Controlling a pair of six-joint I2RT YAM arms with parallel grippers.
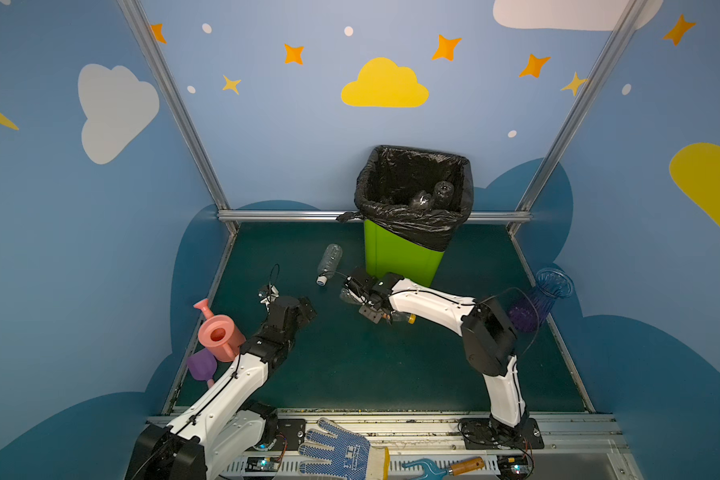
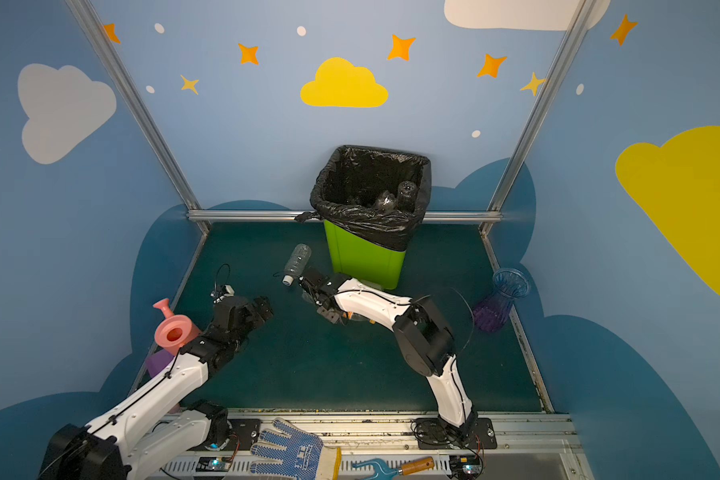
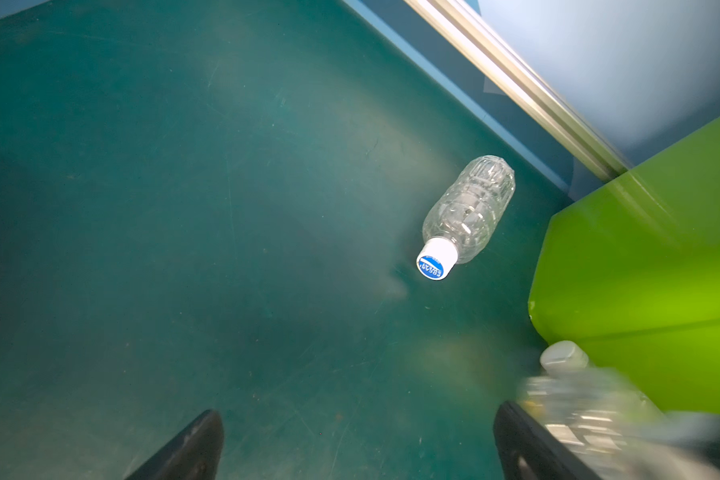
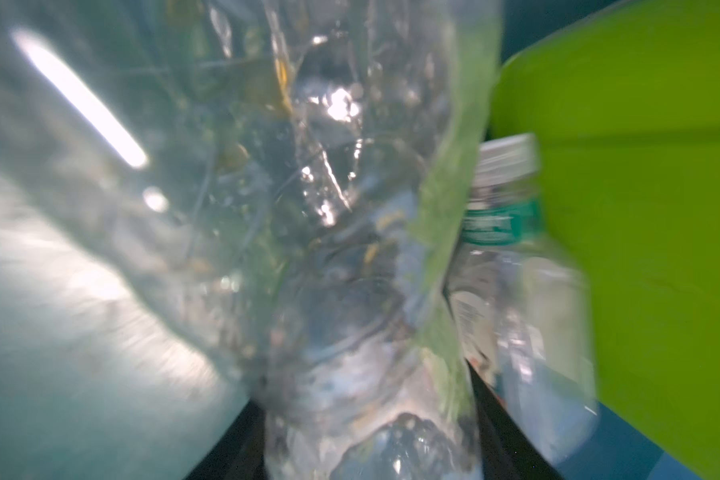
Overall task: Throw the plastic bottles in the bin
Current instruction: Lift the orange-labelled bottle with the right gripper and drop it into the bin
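Your left pincer [image 3: 354, 449] is spread; your right pincer [image 1: 360, 297] pinches one crumpled clear bottle [image 4: 329, 249] beside the lime-green bin [image 1: 400, 262], which holds two clear bottles [image 1: 443, 192].

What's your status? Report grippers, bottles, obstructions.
Left gripper open, empty. Right gripper shut on crumpled clear bottle near the bin. Blue-topped bottle loose on mat. Green-labelled bottle crowding the grip.

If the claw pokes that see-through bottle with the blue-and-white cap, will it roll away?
Probably: the bottle lies on its round side on the flat mat, so a sideways nudge should roll it. It looks empty, so likely very light. Its thin clear walls may squash when squeezed.
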